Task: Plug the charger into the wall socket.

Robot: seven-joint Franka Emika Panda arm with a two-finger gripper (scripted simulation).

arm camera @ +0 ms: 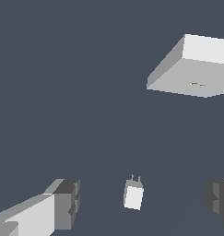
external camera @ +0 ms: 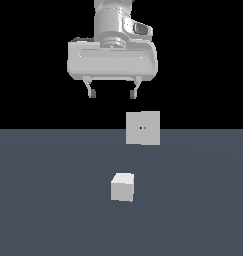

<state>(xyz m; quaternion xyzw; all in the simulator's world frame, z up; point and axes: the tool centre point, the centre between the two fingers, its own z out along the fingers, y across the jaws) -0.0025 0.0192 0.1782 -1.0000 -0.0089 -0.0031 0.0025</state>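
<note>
Your gripper (external camera: 113, 94) hangs high over the floor (external camera: 43, 200) w/ its fingers spread wide, nothing between them. In the exterior view both dark fingertips (external camera: 92, 93) point down, well above everything else.

The charger (external camera: 122, 187) sits on the floor, an off-white block, alone and untouched. In the exterior view it's below the gripper and nearer the camera than the socket (external camera: 143, 128), a bit toward that view's left of it. The two are well apart, w/ bare floor between.

The socket stands upright, a light grey square w/ two tiny dots at its centre. It looks flat in the exterior view; the wrist view shows it as a thicker block (arm camera: 189, 69) w/ the two yellowish dots on one face.

From the wrist cam you see the charger (arm camera: 133, 195) small on the floor, between the two fingers. One finger (arm camera: 62, 205) shows on one side, the other (arm camera: 219, 199) is cut off at the frame edge. Two thin prongs (arm camera: 135, 177) stick out of the charger's end, and they seem to point roughly toward the socket, though it's too small to be sure. Neither finger touches the charger.
</note>
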